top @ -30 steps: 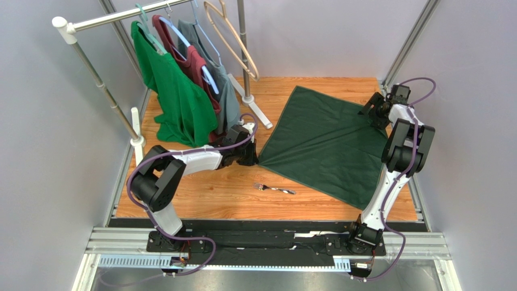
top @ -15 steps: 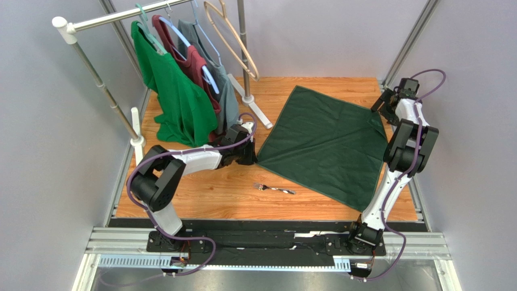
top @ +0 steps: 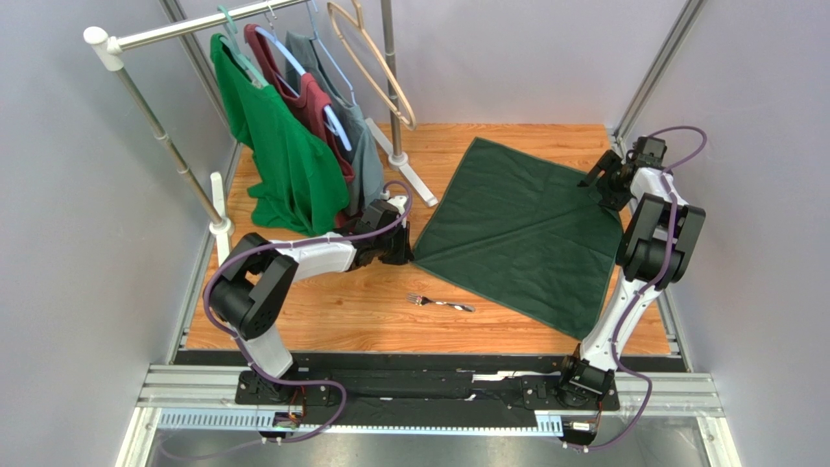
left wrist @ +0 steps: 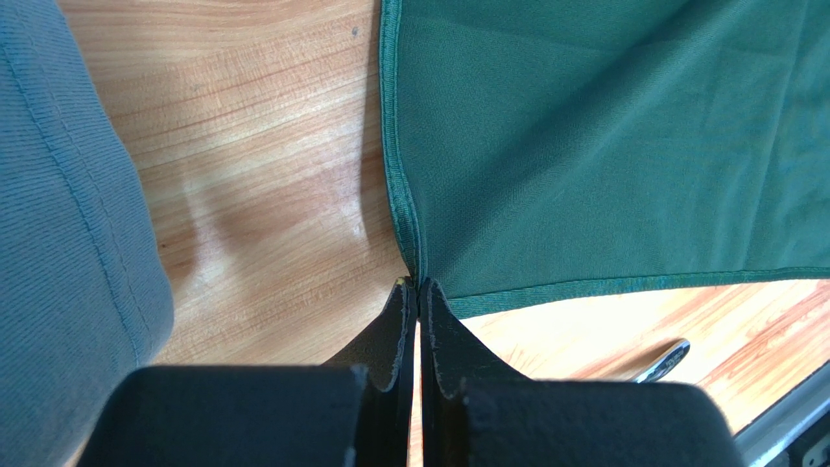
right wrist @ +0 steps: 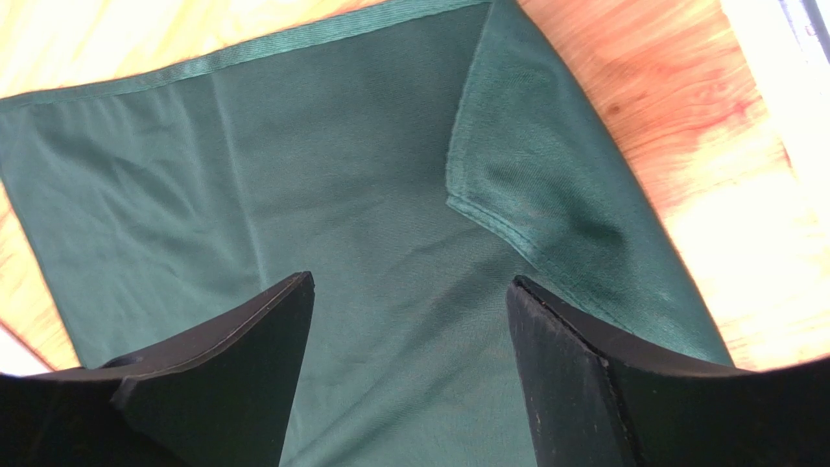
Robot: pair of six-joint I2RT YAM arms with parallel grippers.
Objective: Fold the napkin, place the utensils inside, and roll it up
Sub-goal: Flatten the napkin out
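Item: the napkin (top: 521, 233). Dark forest-green cloth, thin, matte and fine-woven with a stitched hem. It is four-cornered and spread flat as a diamond on the table (top: 331, 311), whose top is orange-brown wood plank with visible grain. It covers the table's 1-to-4 o'clock portion in the overhead view. The corner at 2 o'clock is turned back over the cloth as a small triangular flap (right wrist: 546, 195).

Item: fork (top: 440, 304). Slim silver metal, lying flat on bare wood just off the napkin's 7 o'clock edge and apart from both tools.

Left tool (top: 404, 255): pressed together, with the napkin's 9 o'clock corner pinched between the tips (left wrist: 419, 292). The black fingers have rough-edged pads.

Right tool (top: 596, 183): spread wide above the 2 o'clock corner. In the wrist view its two black fingers (right wrist: 224, 379) frame the cloth beside the flap, gripping nothing.

Also present at 10-to-11 o'clock:
- a metal garment rack (top: 146, 39)
- a bright green shirt (top: 278, 146)
- a maroon shirt (top: 312, 102)
- a grey-green shirt (top: 365, 161), its ribbed fabric close by the left tool
- bare hangers (top: 375, 68)
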